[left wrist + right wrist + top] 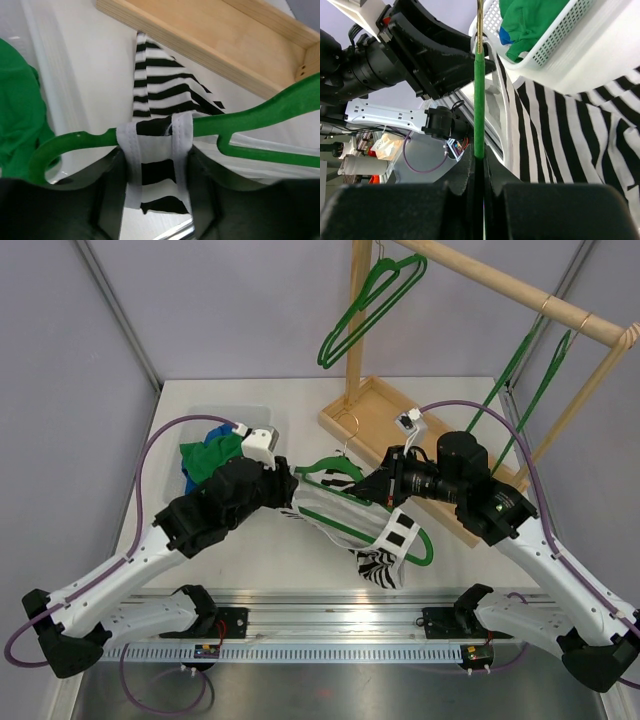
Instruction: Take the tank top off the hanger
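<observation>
Held above the tabletop, the striped tank top is seen on the green hanger. Left wrist: its strap is flanked by the jaws of the left gripper; whether it is pinched cannot be told. Right wrist: the hanger is clamped by the jaws of the right gripper.

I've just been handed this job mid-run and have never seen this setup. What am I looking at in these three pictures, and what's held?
A left arm and a right arm work at a white table. The overhead picture shows both from above; the other two come from a camera on each wrist. Held above the table is a striped tank top on a green hanger; on the table are a white basket of clothes and a wooden rack with more hangers. The right gripper is clamped on the hanger near its hook. The left gripper has the top's strap between its fingers; whether it pinches yet is unclear.
</observation>
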{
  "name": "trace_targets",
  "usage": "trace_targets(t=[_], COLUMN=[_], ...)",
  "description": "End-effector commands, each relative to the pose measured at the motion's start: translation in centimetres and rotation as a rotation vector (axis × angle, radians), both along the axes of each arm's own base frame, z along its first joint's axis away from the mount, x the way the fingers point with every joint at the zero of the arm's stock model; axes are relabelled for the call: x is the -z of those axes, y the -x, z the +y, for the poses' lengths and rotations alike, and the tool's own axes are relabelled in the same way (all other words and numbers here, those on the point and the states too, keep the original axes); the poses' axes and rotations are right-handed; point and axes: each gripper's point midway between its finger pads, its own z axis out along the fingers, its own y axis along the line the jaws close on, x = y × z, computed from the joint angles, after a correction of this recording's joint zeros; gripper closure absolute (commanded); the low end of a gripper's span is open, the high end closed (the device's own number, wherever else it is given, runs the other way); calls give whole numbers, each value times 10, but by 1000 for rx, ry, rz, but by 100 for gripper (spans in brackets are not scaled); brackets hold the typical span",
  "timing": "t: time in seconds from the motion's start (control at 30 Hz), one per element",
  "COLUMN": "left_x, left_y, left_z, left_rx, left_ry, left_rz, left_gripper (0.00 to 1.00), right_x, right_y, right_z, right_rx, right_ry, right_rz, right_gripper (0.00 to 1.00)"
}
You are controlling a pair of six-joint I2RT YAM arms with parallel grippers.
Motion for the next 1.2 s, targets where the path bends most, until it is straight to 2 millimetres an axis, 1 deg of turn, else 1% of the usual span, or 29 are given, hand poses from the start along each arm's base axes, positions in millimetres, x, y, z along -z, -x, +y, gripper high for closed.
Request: trace_targets(t=[0.0,0.07,0.1,0.17,0.2,0.23,0.27,0.3,0.33,0.37,0.4,0.43,0.47,0.5,0.53,0.57,0.6,0.63,0.67,0.7,0.73,0.77,0.83,0.9,0.93,1.03,1.1,1.13,1.17], left_x=[-36,-38,-37,-39,-37,-36,-40,-37,-39,-37,-38,-39,-38,-37,-35,-34,-33,-30,-30,-28,-26,-26,-19,-14,-8,-5,-3,-4,-4], left_y=[-10,-10,-9,-11,-10,-10,-12,-10,-12,-9,-9,-9,-9,-9,-10,-11,-12,-14,-14,-16,-16,-17,-16,-16,-15,-13,-12,-11,-10], left_z=[6,10,13,21,27,32,41,51,65,77,86,98,109,115,119,128,131,138,138,143,141,141,133,130,126,113,117,120,127], left_rx=[-61,-75,-81,-118,-137,-158,-205,-242,-310,-346,-389,-443,-478,-498,-510,-543,-558,-581,-581,-598,-582,-579,-541,-529,-507,-437,-447,-458,-475], left_ry=[48,44,33,19,-1,-7,-19,-35,-54,-86,-85,-108,-132,-139,-143,-150,-144,-134,-134,-130,-119,-108,-95,-86,-84,-47,-50,-52,-58], left_rz=[-98,-102,-100,-106,-98,-95,-105,-92,-104,-93,-90,-97,-85,-78,-68,-59,-52,-24,-24,-16,0,1,22,34,51,63,66,65,70], left_gripper=[60,70,82,97,100,100,100,100,100,100,100,100,100,100,100,100,100,100,100,100,100,100,100,100,100,100,100,100,100], right_x=[-16,-8,-5,3,6,11,15,18,24,27,33,35,31,35,34,28,28,21,18,16,17,13,13,9,9,4,1,3,2], right_y=[-1,-7,-8,-9,-9,-8,-5,-2,6,12,18,26,33,38,45,53,58,73,76,79,82,85,88,90,89,86,86,78,75], right_z=[1,0,1,2,2,2,3,3,3,2,1,1,-3,-4,-6,-9,-11,-18,-20,-23,-26,-31,-35,-39,-40,-42,-46,-50,-54], right_rx=[4,19,19,8,2,-7,-37,-54,-98,-132,-160,-206,-225,-244,-273,-289,-307,-359,-358,-361,-359,-355,-347,-340,-327,-299,-280,-229,-198], right_ry=[-27,1,10,30,38,51,62,70,76,84,90,85,73,71,60,42,39,23,14,15,24,21,28,20,26,19,28,53,69], right_rz=[-70,-65,-64,-62,-65,-59,-73,-75,-66,-90,-88,-107,-131,-137,-152,-182,-191,-252,-268,-283,-287,-324,-345,-371,-381,-417,-430,-433,-435], right_gripper=[100,100,100,100,100,100,100,100,100,100,100,100,100,100,100,100,100,100,100,100,100,100,100,100,100,100,100,100,100])
